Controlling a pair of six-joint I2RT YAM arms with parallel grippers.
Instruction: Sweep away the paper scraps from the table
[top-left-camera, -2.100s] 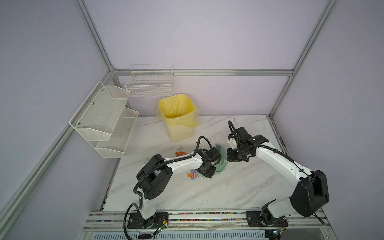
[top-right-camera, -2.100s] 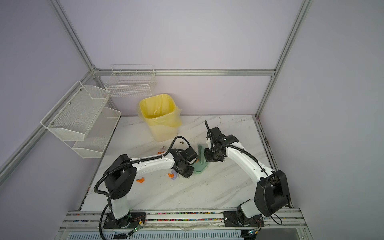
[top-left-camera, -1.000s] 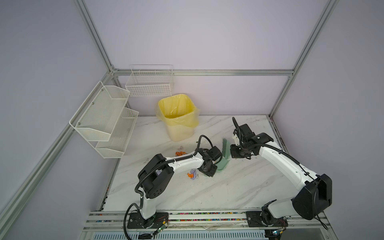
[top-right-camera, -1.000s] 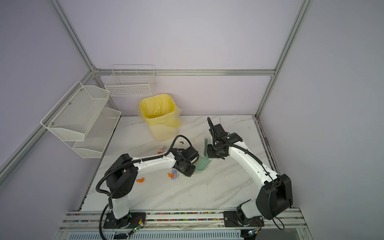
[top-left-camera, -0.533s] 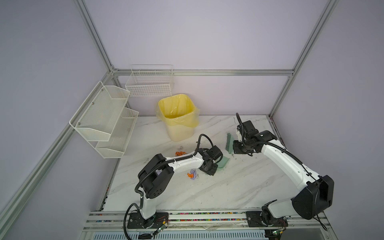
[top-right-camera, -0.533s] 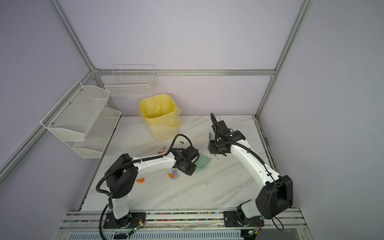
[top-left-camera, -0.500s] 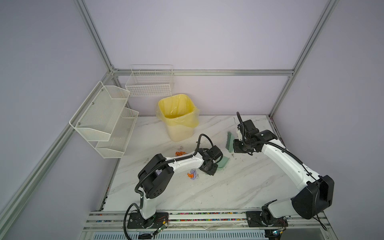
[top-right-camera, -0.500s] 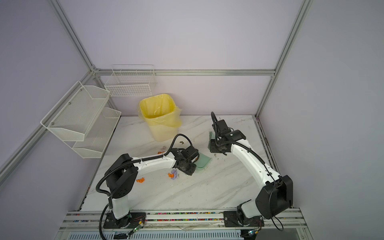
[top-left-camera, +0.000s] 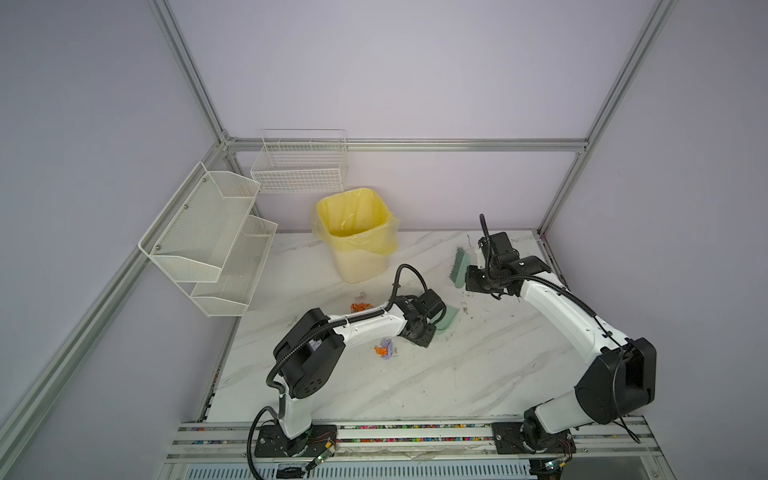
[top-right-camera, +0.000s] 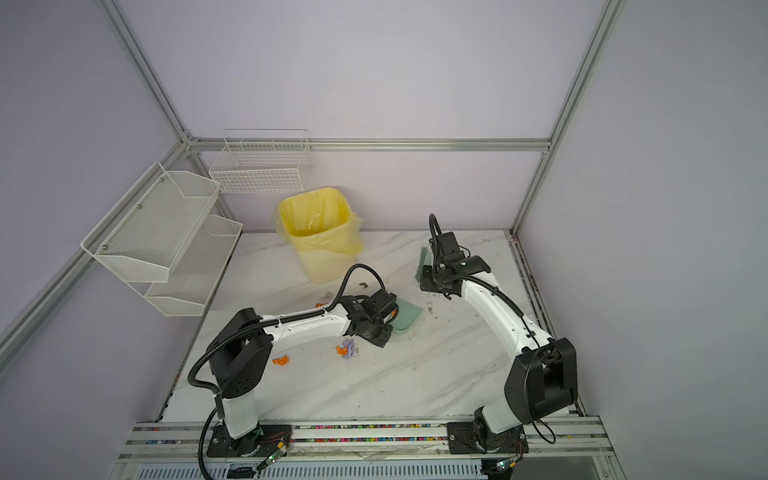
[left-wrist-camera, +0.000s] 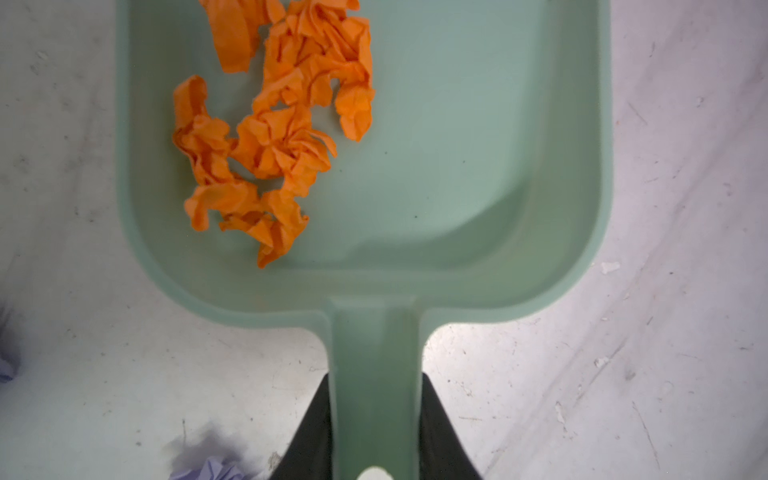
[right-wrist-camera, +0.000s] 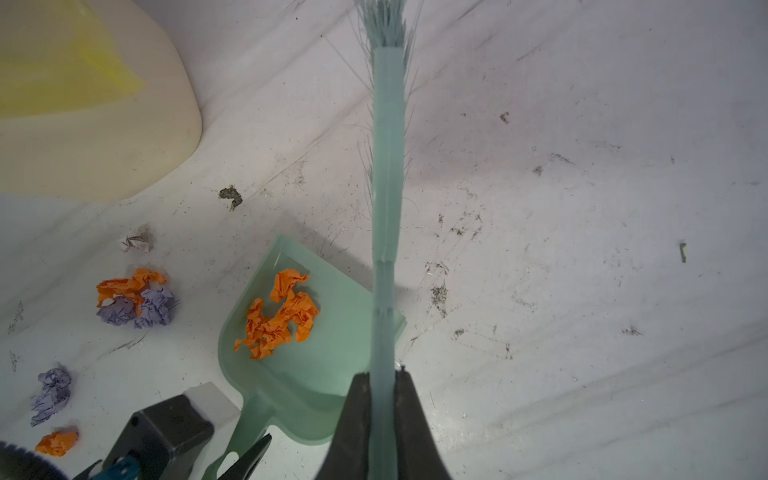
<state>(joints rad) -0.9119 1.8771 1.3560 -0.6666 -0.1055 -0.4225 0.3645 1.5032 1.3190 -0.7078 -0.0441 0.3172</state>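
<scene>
Several paper scraps (right-wrist-camera: 133, 299) lie loose on table (top-left-camera: 457, 374) left of dustpan (left-wrist-camera: 457, 145), more orange ones inside it; left end effector (left-wrist-camera: 376, 399) clamps its handle. Right end effector (right-wrist-camera: 382, 386) clamped on brush (right-wrist-camera: 387, 166) handle, brush apparently clear of table. Scraps look light, soft, scatter-prone: push w/ bristles, don't pinch.

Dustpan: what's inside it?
A loose pile of orange paper scraps lies in the dustpan; no purple ones. In the right wrist view the brush covers one edge strip.
</scene>
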